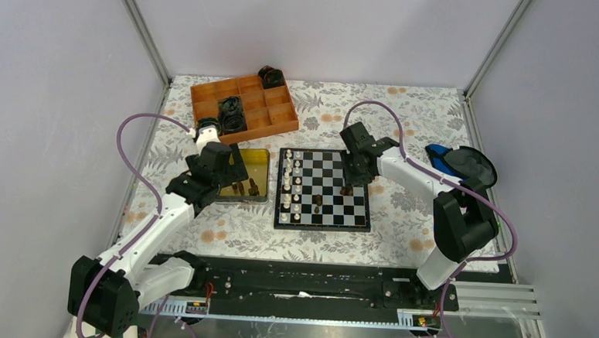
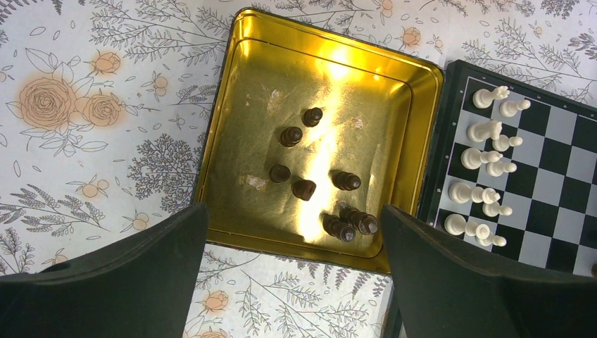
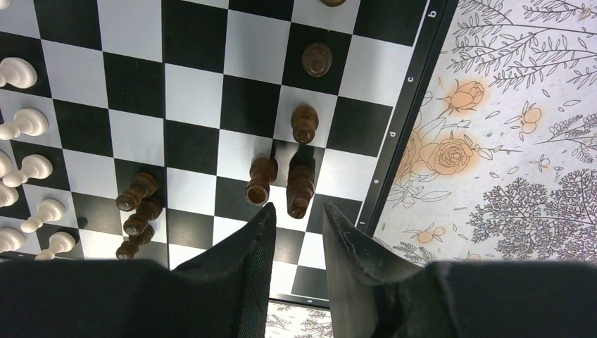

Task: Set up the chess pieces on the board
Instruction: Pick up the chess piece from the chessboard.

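We see left jaws wide over a glossy gold tin (image 2: 232,105) of turned dark brown pieces (image 2: 304,189) on the floral worktop (image 2: 84,141). Beside it, the checkered board (image 3: 193,84) bears rounded white pieces (image 3: 28,123), right jaws narrowly parted at one dark piece (image 3: 301,184).

Floral table (image 1: 407,120) bears board (image 1: 333,206), gold tin (image 1: 258,165), orange tray (image 1: 278,112).
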